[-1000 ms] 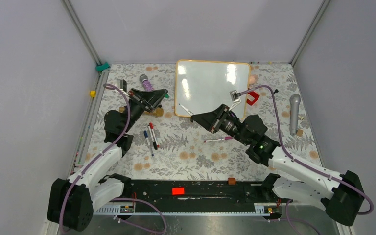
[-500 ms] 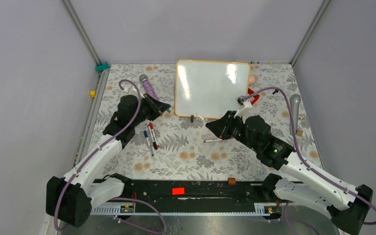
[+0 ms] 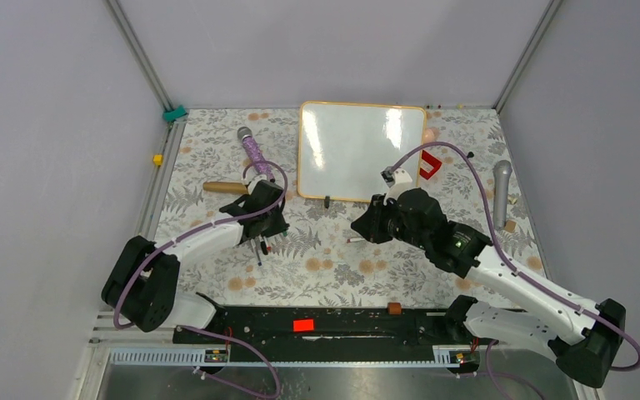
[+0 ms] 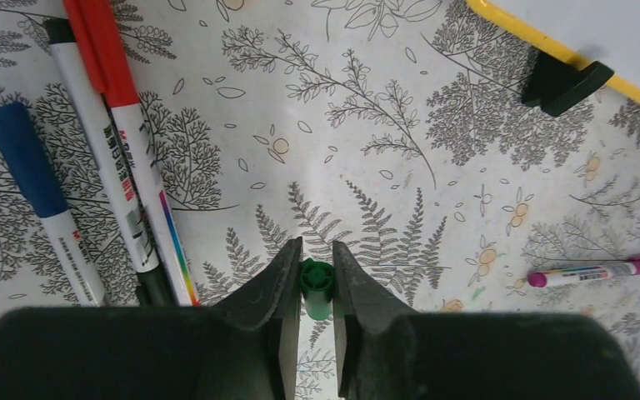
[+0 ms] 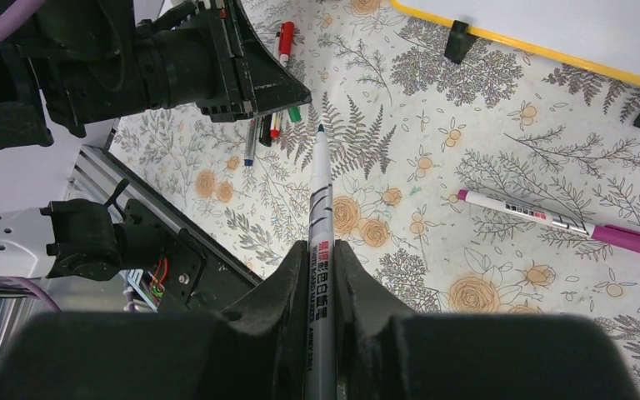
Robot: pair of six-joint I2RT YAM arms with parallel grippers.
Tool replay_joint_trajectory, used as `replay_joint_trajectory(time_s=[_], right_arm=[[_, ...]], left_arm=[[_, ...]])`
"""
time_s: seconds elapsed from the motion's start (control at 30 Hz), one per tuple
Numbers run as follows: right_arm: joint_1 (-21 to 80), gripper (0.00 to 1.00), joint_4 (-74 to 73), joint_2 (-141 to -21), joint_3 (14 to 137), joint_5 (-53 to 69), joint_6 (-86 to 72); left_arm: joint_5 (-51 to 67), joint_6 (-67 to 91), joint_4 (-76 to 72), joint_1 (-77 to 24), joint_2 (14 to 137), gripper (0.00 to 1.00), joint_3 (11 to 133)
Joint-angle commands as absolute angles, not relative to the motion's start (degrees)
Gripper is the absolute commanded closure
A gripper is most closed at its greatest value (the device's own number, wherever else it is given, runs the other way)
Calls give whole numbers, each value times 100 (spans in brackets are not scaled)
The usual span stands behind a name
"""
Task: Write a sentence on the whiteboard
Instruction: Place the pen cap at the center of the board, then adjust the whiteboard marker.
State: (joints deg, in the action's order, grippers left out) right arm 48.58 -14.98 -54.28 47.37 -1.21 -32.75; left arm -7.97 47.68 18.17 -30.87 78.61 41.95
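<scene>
**A:** Where is the whiteboard [image 3: 362, 151] relative to the fingers?

**B:** At the far middle of the flowered tablecloth [image 3: 317, 267], with its black feet [image 4: 562, 83] along the near edge. Both grippers are on the near side of that edge and neither touches the board. The right gripper [image 3: 365, 227] is near the edge and the left gripper [image 3: 265, 223] is off the board's near-left corner. The board's face shows only white and glare.

**A:** What are the fingers doing?

**B:** The right gripper is clamped on a white marker [image 5: 321, 208]. Its barrel runs out between the jaws and its dark tip is bare. The left gripper is pinched on a small green cap [image 4: 317, 279].

**A:** Can you see that from above?

**B:** No. The top view shows where the arms and board are, plus a purple microphone [image 3: 252, 150] left of the board and a grey microphone [image 3: 501, 192] to its right. The cap and the held marker are too small to make out there.

**A:** And the wrist cameras?

**B:** The right wrist view shows the held marker pointing toward the left gripper, with the cap peeking out of that gripper. A pink marker [image 5: 562, 222] lies on the cloth to the right. The left wrist view shows the cap end-on between the jaws. It also shows a red marker [image 4: 108, 58], a black-capped marker [image 4: 104, 158] and a blue marker [image 4: 33, 179] lying side by side just to the left.
</scene>
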Motion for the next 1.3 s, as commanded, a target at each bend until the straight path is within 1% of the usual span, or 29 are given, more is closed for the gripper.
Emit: replay_joint_trajectory(time_s=[0.0,0.1,0.17,0.23,0.4,0.47,0.57,0.63,0.67,0.73,0.8,0.9,1.0,1.07,1.17,1.27], right_arm=[[4833,100,-1627,-5254,4792,-157,-3048],[4834,100,-1810,-5310,4811,-295,-3049],[4826,100,-1949,-5380,4882,-451,-3087],[4828,100,-2011,-5452,4932,-474,-3095],[4828,100,-2208,-5671,5131,-373,-3055],[4826,100,-2366,-5774,5222,-316,-3050],[4827,100,-2660,-5944,5392,-92,-3026],[4825,100,-2775,-6048,5487,223,-2978],[4825,100,-2856,-6096,5550,360,-2937],[4825,100,-3089,-6186,5723,475,-2921],[4826,100,-3327,-6255,5886,577,-2903],[4825,100,-3599,-6329,6158,937,-2859],[4825,100,-3805,-6399,6417,1384,-2901],[4825,100,-3878,-6446,6561,1680,-2953],[4823,100,-3902,-6490,6703,1958,-3012],[4825,100,-3908,-6544,6796,2094,-3015]], left_arm=[[-1332,4649,1749,-3155,7871,81,4304],[-1293,4631,1732,-3155,7845,65,4320],[-1316,4590,1777,-3169,7785,61,4328],[-1380,4576,1874,-3173,7727,53,4346],[-1240,4293,1885,-3172,7286,44,4313],[-754,3961,1578,-3173,6936,43,4203],[586,3490,709,-3173,6386,40,3949],[1198,3391,197,-3245,5989,35,3747],[1301,3352,52,-3296,5770,31,3661],[1200,3198,-196,-3478,5344,11,3548],[1345,2795,-618,-3631,4838,2,3365],[1570,2017,-997,-3883,4371,1,3183],[1645,1167,-879,-4166,4132,2,3275],[2170,352,-839,-4344,4038,1,3282],[2588,-660,-738,-4636,3922,8,3225],[2899,-1301,-557,-4935,3953,20,3264]])
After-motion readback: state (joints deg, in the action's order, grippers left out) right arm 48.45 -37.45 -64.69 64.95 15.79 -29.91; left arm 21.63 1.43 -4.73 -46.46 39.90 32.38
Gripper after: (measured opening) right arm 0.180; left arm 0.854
